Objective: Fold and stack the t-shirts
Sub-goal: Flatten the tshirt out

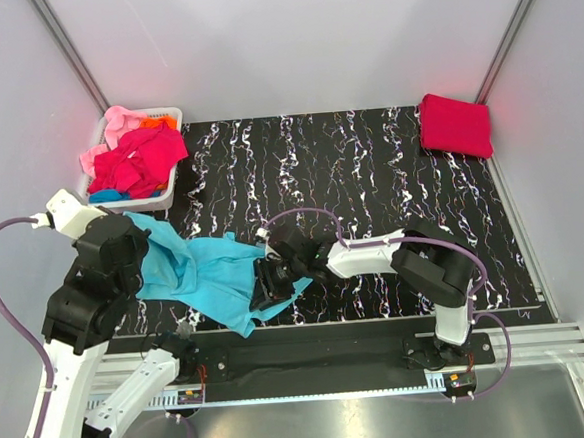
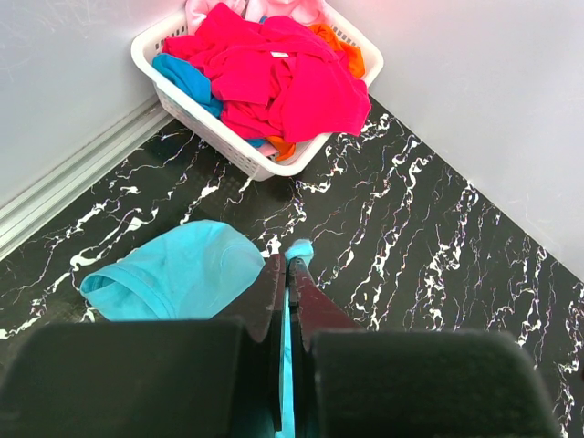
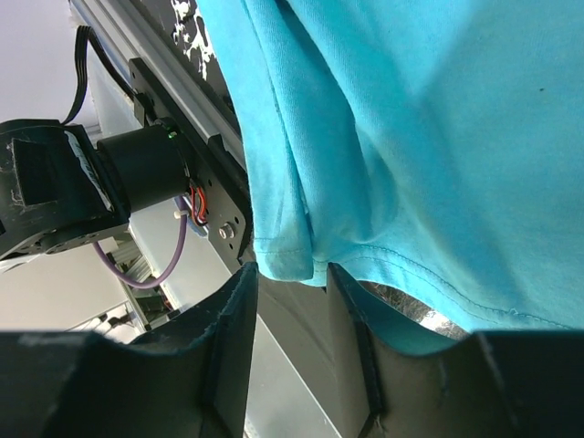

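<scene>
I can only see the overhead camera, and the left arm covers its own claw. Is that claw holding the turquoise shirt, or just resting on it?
Observer: Holding it. In the left wrist view, the left gripper is shut on a thin fold of the turquoise t-shirt.
Visitor: And the other claw, at the shirt's far side?
Observer: Its own camera shows the right gripper open. The fingers stand apart, with a bunched edge of the shirt at their tips and nothing pinched that I can see.
</scene>
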Robot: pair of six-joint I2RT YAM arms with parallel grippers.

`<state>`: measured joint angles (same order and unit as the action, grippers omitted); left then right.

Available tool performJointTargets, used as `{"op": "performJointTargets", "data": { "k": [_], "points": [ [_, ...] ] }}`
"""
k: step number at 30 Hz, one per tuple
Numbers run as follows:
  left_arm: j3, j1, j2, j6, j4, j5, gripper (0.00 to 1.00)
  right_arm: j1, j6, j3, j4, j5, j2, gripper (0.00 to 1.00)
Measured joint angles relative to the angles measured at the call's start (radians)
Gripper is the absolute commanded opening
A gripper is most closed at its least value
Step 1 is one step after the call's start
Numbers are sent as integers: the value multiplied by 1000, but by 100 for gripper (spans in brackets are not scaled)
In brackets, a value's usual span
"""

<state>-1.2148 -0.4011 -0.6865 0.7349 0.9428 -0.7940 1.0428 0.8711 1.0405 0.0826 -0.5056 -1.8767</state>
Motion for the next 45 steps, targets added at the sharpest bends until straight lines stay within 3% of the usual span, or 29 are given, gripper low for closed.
{"op": "performJointTargets", "data": {
  "k": [12,19,21,31,36,45],
  "points": [
    [0,0,12,0,7,-4,0,5,0,38,11,-11,-2,37],
    [0,0,12,0,8,-9,0,5,-3,48,17,-12,-5,12],
    [0,0,12,0,8,-11,0,5,-6,50,17,-12,-5,0],
    [0,0,23,-5,9,-20,0,7,-42,62,-38,8,-5,0],
    [0,0,24,-14,10,-22,0,13,-132,95,-253,155,43,0],
    [-20,0,22,-50,33,42,0,11,-303,303,-805,717,421,0]
  ]
}}
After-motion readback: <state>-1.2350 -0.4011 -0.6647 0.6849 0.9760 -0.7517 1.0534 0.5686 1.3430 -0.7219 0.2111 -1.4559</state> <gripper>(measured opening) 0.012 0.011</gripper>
